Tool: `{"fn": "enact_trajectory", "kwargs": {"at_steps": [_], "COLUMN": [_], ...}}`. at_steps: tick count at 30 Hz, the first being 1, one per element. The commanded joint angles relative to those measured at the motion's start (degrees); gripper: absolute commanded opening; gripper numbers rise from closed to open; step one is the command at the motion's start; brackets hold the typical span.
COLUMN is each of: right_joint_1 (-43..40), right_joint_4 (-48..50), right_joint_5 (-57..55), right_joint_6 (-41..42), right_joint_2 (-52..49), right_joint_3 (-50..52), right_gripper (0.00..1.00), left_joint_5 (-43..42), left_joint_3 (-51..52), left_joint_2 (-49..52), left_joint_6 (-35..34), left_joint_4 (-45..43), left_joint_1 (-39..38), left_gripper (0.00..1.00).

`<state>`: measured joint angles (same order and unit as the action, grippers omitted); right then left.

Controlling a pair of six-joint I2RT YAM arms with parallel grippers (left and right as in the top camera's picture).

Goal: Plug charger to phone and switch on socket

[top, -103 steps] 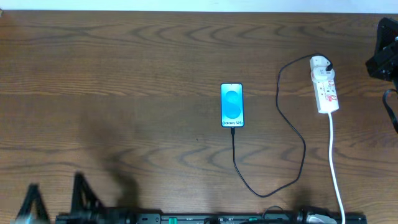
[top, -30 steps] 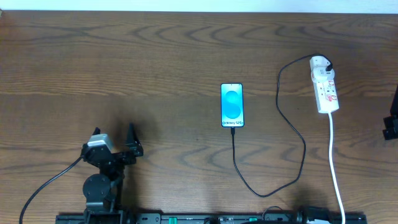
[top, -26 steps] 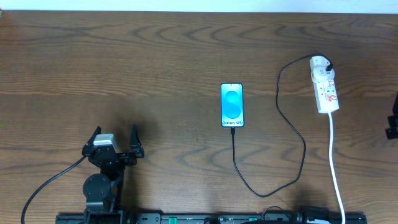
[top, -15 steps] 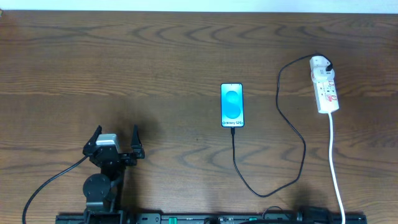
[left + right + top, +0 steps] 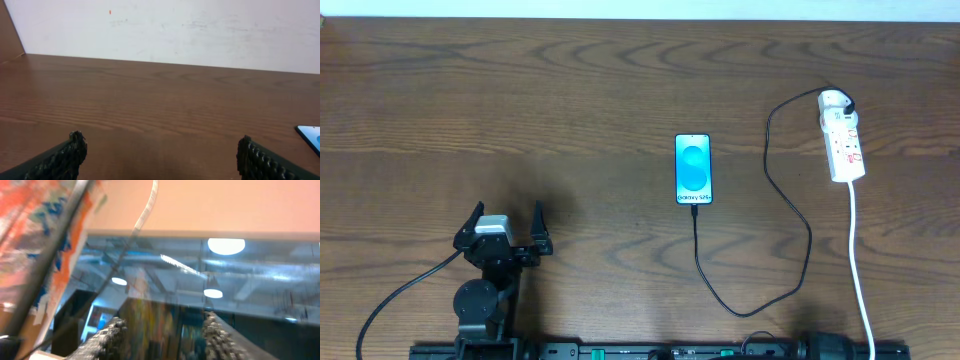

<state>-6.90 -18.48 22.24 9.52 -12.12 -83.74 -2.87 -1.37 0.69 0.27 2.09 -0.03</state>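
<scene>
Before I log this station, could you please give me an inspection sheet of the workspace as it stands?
Surface: brown wooden table, no spills seen.
Job's things: phone lies flat mid-table with its screen lit. The charger runs from the phone's lower edge in a loop to the socket on the right. The switch is too small to read.
Clutter: nothing seen.
Grippers: left gripper open and empty, near the front edge. Right gripper open and empty, aimed away from the table.
Cables: white cord runs from the socket to the front edge. Black robot cable at left.
Surroundings: pale wall behind the table.
</scene>
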Motion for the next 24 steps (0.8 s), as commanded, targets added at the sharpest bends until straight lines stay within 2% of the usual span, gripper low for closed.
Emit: {"fn": "enact_trajectory", "kwargs": {"at_steps": [1,10,12,13,14,20,24], "right_joint_1": [0.2,0.5,0.6,0.6,0.6,0.6,0.6], "right_joint_4": [1.5,2.6,2.6,2.6,2.5,-22.2,-26.6], "right_joint_5": [0.6,0.9,0.8,0.8,0.6,-16.5,-18.6], "right_joint_6": [-1.0,-1.0,-1.0,-1.0,-1.1,-1.0,-0.8], "right_joint_2": [2.7,11.7,11.7,11.7,11.7,11.7,11.7], "right_joint_3": [2.4,5.2,5.3,5.3,5.3,9.4,17.7], "right_gripper": [0.56,0.71,0.86,0.97,0.99,0.99,0.99], "left_joint_5": [0.3,0.3,0.3,0.3,0.3,0.3,0.3], "left_joint_3": [1.1,1.1,1.1,1.1,1.1,1.1,1.1], "left_joint_2": [-0.4,-0.4,-0.4,-0.4,-0.4,-0.4,-0.4], "left_joint_6": [0.8,0.8,0.8,0.8,0.8,0.8,0.8], "left_joint_4": [1.7,1.7,1.7,1.7,1.7,1.7,1.7], "left_joint_1": [0.2,0.2,0.2,0.2,0.2,0.2,0.2], "left_gripper": [0.97,0.97,0.97,0.97,0.97,0.97,0.98]}}
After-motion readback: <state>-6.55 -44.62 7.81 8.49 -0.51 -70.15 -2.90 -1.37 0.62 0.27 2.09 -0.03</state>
